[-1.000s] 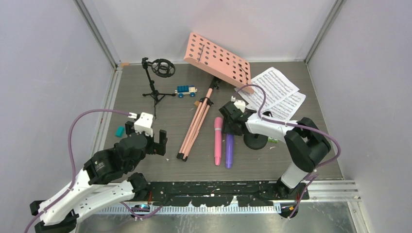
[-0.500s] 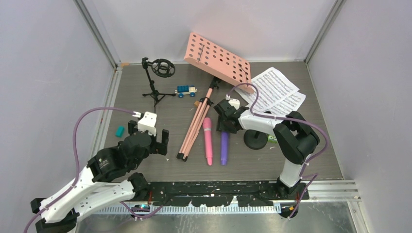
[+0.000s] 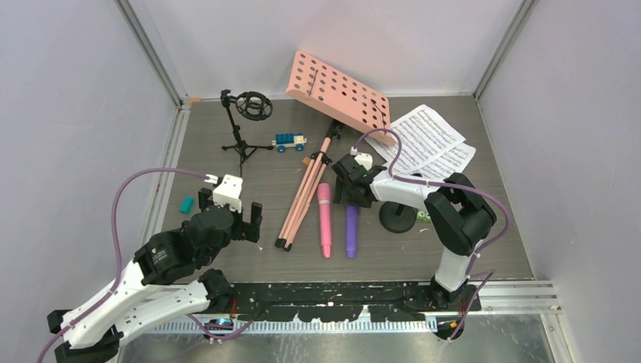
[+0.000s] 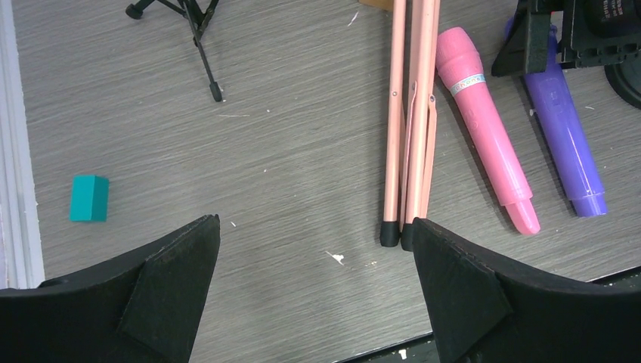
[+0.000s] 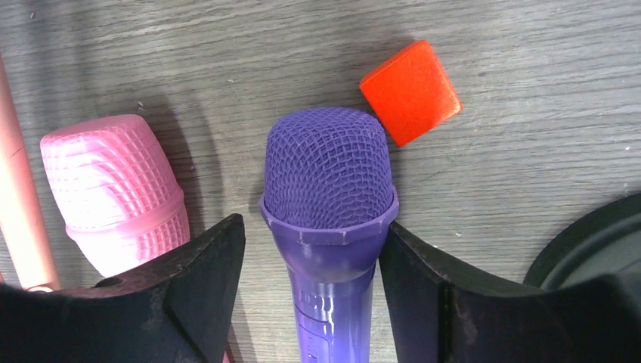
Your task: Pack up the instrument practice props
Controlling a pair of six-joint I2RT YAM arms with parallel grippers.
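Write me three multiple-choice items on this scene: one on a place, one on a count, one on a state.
1. Where is the orange block relative to the purple microphone?
A. on top of it
B. beside its head
C. at its tail end

2. How many microphones are in view?
A. two
B. one
C. three

3. The left gripper is:
A. shut on nothing
B. shut on the purple microphone
C. open and empty

Answers:
1 B: the right wrist view shows the block on the table just next to the mesh head.
2 A: the pink microphone and the purple one lie side by side, and no other shows.
3 C: its fingers stand wide apart with only bare table between them.
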